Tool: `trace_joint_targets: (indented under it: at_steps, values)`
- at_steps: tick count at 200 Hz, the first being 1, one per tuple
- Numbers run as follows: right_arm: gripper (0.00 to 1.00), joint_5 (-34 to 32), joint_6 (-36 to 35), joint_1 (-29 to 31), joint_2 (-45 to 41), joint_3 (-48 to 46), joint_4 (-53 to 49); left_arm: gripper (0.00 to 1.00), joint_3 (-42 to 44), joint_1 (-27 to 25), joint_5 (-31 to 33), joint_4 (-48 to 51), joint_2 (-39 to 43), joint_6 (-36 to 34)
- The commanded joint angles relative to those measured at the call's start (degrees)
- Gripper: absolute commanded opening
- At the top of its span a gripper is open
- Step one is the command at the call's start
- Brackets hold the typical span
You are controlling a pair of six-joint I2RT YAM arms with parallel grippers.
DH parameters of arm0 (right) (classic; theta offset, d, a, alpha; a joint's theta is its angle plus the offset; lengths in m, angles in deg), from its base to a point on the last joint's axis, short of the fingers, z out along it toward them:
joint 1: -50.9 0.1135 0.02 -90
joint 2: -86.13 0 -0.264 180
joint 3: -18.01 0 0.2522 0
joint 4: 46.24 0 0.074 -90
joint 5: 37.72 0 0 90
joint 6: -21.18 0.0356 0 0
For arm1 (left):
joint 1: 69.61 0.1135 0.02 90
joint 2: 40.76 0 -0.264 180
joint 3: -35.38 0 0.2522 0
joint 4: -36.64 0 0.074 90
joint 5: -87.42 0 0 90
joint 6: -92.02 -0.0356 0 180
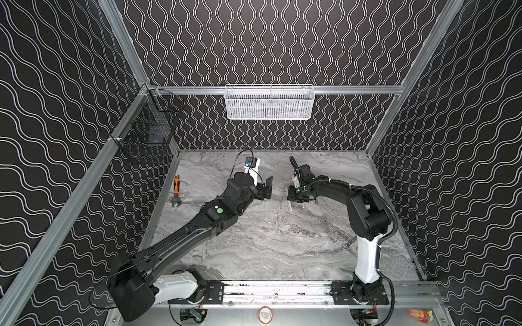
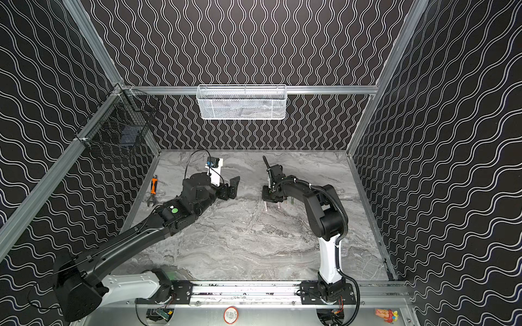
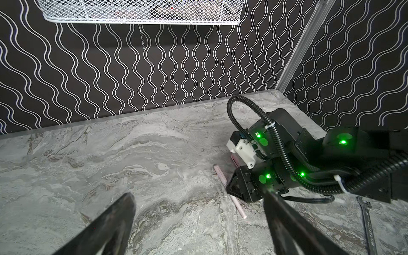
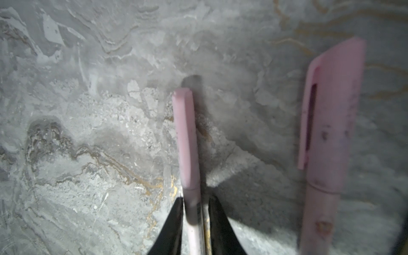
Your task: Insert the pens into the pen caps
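Right end effector (image 1: 292, 197) is down at the counter (image 1: 276, 248), in the rear half and a bit right of centre. In the right wrist view its fingers (image 4: 174, 223) straddle a pale pink pen (image 4: 185, 136) lying flat on the counter. The jaws are only barely parted. A sliver of counter shows between the pen and one finger, so it isn't clamping the pen.

In the left wrist view the same pen runs out on both sides from under that end effector. Its free end is blunt.

A second pink pen (image 4: 318, 220) lies flat just beside the first, roughly parallel. Its pink cap (image 4: 333, 106) is seated on it, clip visible.

Left end effector (image 1: 266, 188) has its jaws wide apart with nothing between them. It hovers above the counter toward the rear, near the middle, pointing at the right end effector and close to it without touching.

An orange-handled wrench (image 1: 176, 192) lies by the left edge of the counter, well apart from the pens. A white mesh basket (image 1: 268, 103) hangs on the rear wall rail and a black wire basket (image 1: 147, 132) on the left wall.

Can't make out the other pens or caps; anything near the right arm in the top views is too small to tell.
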Motion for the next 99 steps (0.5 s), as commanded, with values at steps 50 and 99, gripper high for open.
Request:
trace_joint_targets:
  at_steps: [50, 99]
  values:
    - [0.29, 2.11, 0.89, 0.14, -12.07, -0.3, -2.06, 0.94, -0.06, 0.02, -1.09, -2.45, 1.11, -1.65]
    - [0.37, 4.32, -0.02, 1.11, -19.87, -1.56, -1.49, 0.94, 1.78, 0.02, 0.08, -5.16, 3.89, -7.26]
